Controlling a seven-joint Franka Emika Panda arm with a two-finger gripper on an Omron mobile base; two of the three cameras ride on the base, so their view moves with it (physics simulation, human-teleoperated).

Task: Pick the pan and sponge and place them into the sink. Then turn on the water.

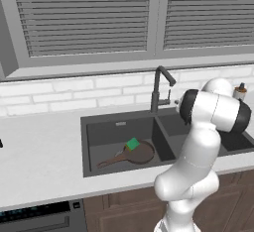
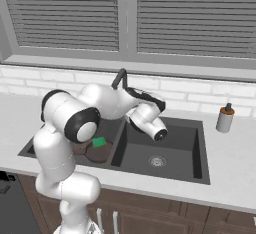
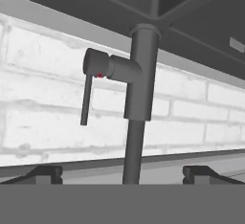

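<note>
Gripper [image 3: 122, 173] open, empty, facing faucet [image 3: 139, 89] lever [image 3: 86, 98]. Pan [image 1: 133, 154] and sponge [image 1: 132, 144] lie in sink [image 1: 94, 127] left basin. Your step now, by judgement: water. Close in on lever, push it.

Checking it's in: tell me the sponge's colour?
Green, clearest in the left base view: sponge.
</note>
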